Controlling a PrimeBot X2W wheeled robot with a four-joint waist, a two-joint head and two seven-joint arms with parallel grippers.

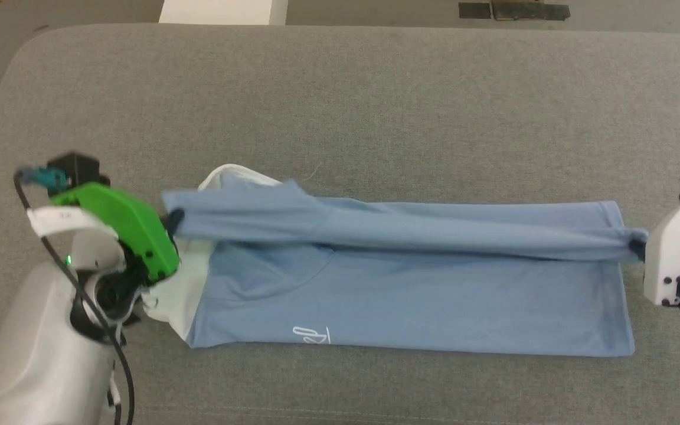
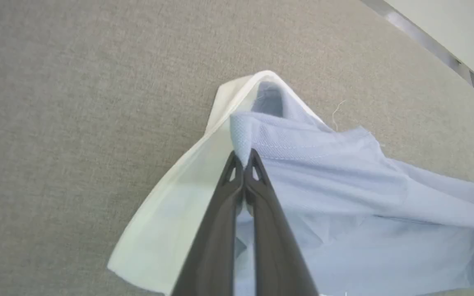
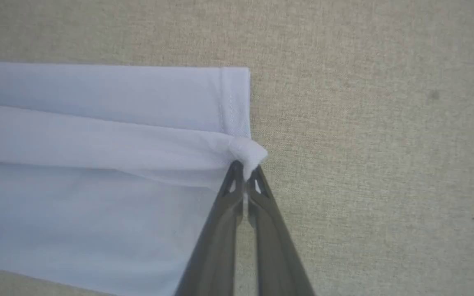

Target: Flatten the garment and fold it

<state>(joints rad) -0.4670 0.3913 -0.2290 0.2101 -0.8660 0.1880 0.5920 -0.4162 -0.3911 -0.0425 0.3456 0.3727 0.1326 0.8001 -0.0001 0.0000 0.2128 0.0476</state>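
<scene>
Pinching the shirt (image 1: 411,307) along its raised fold, the left jaws clamp tight at 9 o'clock beside the collar (image 1: 183,289), the right jaws at 3 o'clock.

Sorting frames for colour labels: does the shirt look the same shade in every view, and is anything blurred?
Head view: the garment reads mid blue under even light; the teal plug is smeared. Left wrist view: paler, dark fingers soft near the lens. Right wrist view: almost white, the grey surface tinted yellowish.
</scene>
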